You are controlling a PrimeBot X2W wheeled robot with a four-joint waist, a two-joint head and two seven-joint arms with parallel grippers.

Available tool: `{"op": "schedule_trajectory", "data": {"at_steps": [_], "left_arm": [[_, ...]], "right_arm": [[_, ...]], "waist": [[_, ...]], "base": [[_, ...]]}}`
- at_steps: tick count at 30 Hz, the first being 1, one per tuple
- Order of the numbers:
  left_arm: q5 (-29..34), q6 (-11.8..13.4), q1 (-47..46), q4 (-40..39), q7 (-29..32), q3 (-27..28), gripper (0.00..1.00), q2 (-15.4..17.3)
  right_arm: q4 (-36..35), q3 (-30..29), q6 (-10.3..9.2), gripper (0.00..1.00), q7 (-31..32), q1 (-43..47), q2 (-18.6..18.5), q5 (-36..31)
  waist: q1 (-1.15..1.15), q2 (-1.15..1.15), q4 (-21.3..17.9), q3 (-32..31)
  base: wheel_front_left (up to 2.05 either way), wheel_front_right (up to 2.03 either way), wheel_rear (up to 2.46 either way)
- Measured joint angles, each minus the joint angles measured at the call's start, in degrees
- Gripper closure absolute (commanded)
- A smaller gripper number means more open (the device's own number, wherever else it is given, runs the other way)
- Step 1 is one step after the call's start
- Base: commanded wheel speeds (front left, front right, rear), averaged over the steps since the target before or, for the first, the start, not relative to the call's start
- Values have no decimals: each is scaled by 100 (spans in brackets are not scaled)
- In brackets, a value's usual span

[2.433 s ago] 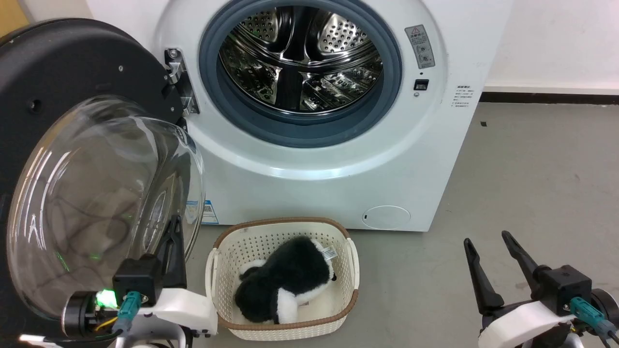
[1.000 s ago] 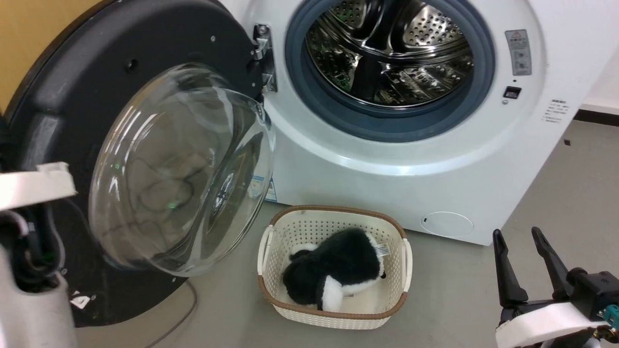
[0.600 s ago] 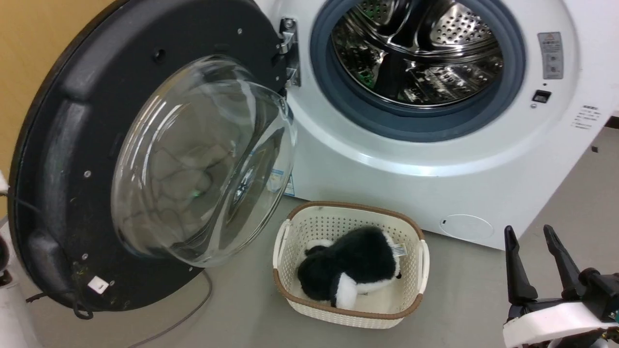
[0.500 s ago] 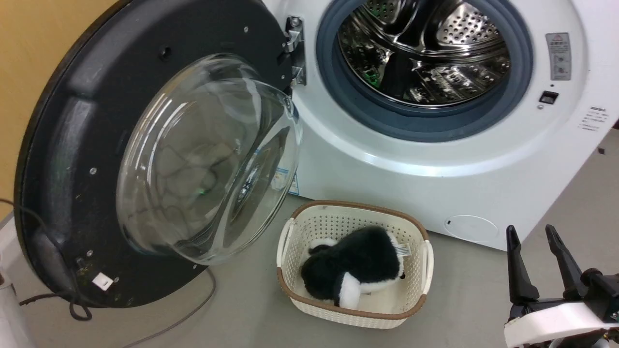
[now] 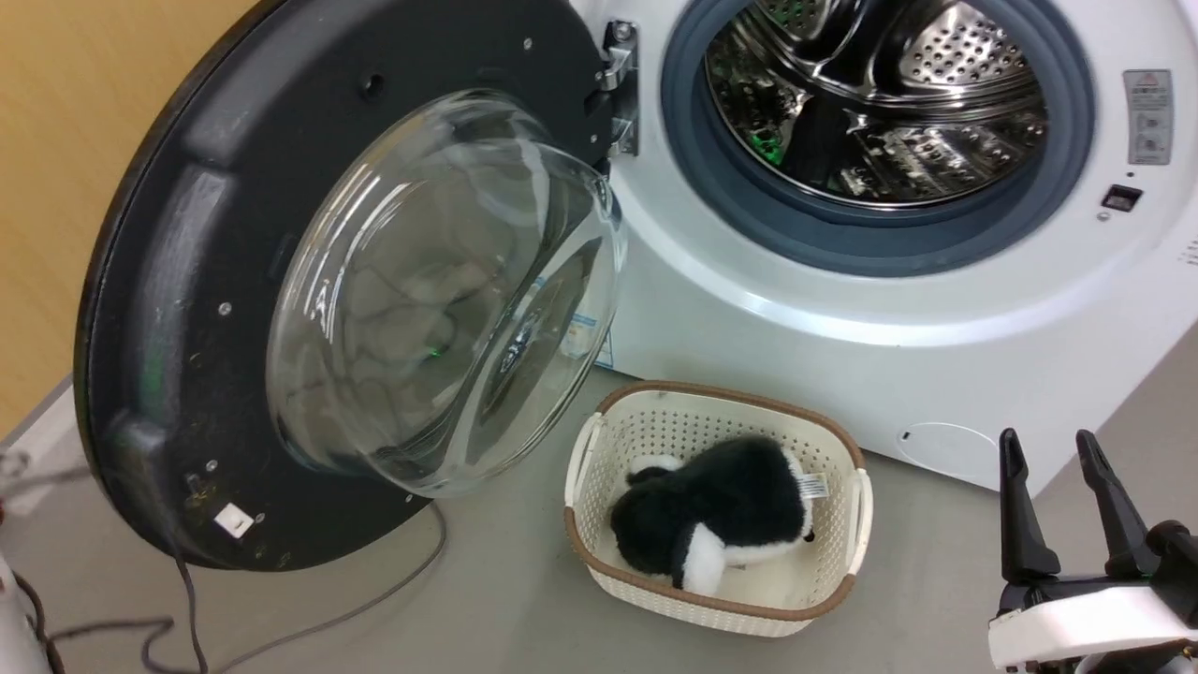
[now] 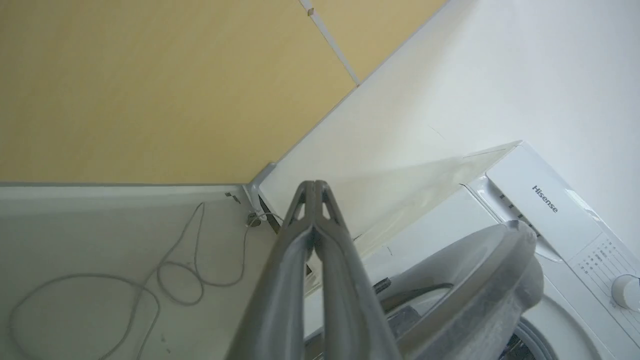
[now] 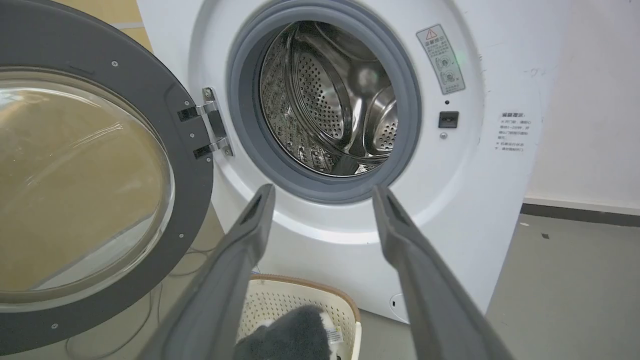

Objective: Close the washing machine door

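Showed the washing machine door [image 5: 168, 281] wide open, well apart from the spread right jaws, near the left jaws pressed together.

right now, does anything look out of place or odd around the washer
A loose grey cable trails on the floor under the open washing machine door, and the basket holding a plush toy sits before the washing machine, maybe in the door's swing.

washing machine door [image 5: 346, 281] swung wide open (hinged beside drum [image 5: 889, 103]); right gripper [image 5: 1045, 440] spread, lower right corner
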Motion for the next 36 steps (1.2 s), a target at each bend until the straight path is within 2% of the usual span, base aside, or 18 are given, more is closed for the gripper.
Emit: {"op": "schedule_trajectory", "data": {"at_steps": [4, 9, 15, 17, 21, 29, 36], "left_arm": [[-503, -51, 291, 147, 469, -33, 100, -32], [-1145, -93, 664, -94, 872, -327, 100, -112], [-2167, -142, 1304, -927, 1363, -705, 100, -118], [-2288, -144, 1401, -1062, 1441, -773, 100, -110], [-2838, -176, 1831, -1700, 1918, -1324, 100, -94], [-3306, -226, 2304, -2476, 2182, -2160, 100, -114], [-3120, -236, 2531, -3028, 2035, -3127, 100, -22]], "right_arm": [[0, -8, 0, 0, -32, -18, 0, 15], [3, -32, 0, 0, -107, -83, 1, 87], [13, -62, 0, 0, -187, -88, 1, 159], [13, -78, 0, 0, -208, -89, 1, 163], [18, -152, 0, 0, -247, -92, 1, 210], [15, -159, 0, 0, -347, -205, 4, 275], [12, -163, 0, 0, -360, -203, 8, 277]], "waist": [[0, 0, 63, 55], [0, 0, 133, 108], [0, 0, 188, 164], [0, 0, 206, 171], [0, 0, 317, 202], [0, 0, 376, 223], [0, 0, 103, 192]], "base": [[0, 0, 0], [0, 0, 0], [0, 0, 0], [0, 0, 0], [0, 0, 0], [0, 0, 0], [0, 0, 0]]}}
